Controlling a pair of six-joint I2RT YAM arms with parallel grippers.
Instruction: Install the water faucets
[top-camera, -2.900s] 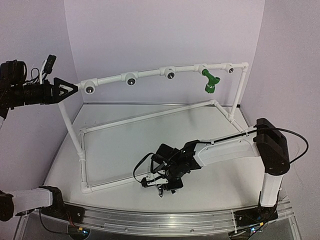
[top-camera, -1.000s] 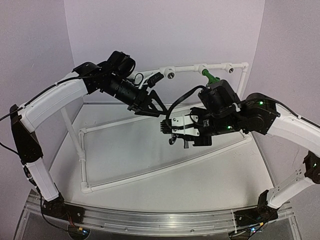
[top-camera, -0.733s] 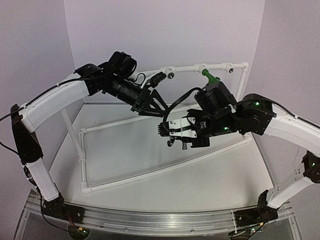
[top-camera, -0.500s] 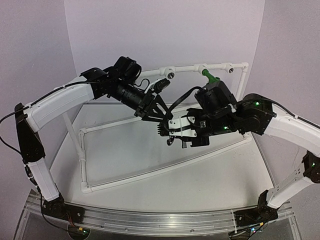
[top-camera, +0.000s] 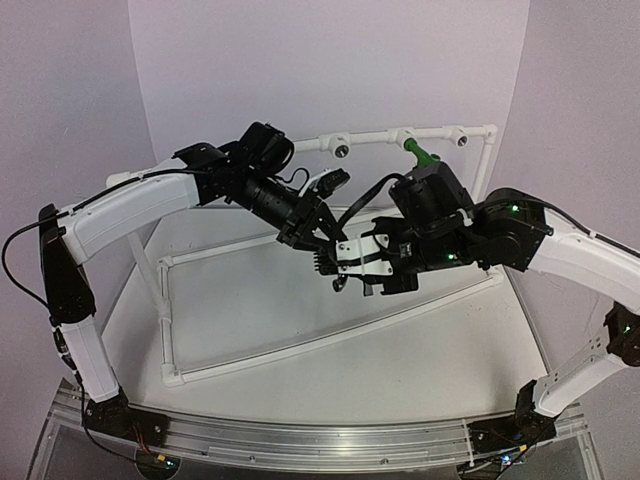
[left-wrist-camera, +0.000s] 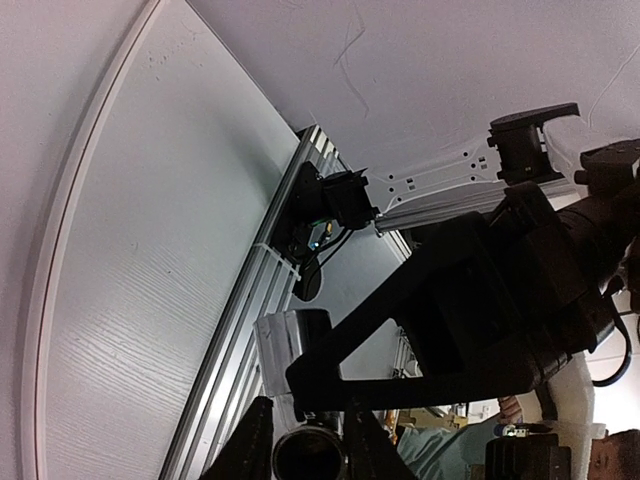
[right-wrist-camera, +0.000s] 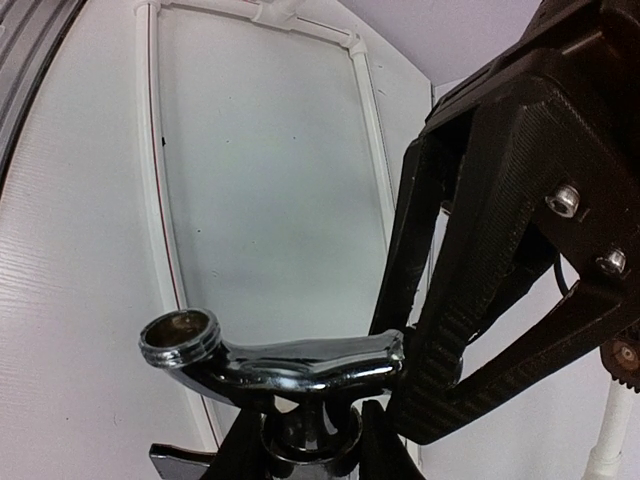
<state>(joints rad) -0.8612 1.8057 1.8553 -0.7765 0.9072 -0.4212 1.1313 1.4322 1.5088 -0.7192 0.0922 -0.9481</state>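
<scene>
Currently, the chrome tap (right-wrist-camera: 290, 365) is gripped at its stem by the right pincer (right-wrist-camera: 312, 435) in mid-air, with its long axis lying across those fingers. The end opposite the threaded mouth is being clamped by the left pincer (left-wrist-camera: 308, 450). A handover is judged the step in hand.

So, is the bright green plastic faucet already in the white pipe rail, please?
In: the green faucet hangs fixed on the white pipe rail.

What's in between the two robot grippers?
The chrome faucet: the right gripper holds its middle and the left gripper is closing on one end. The right wrist view shows it best.
</scene>
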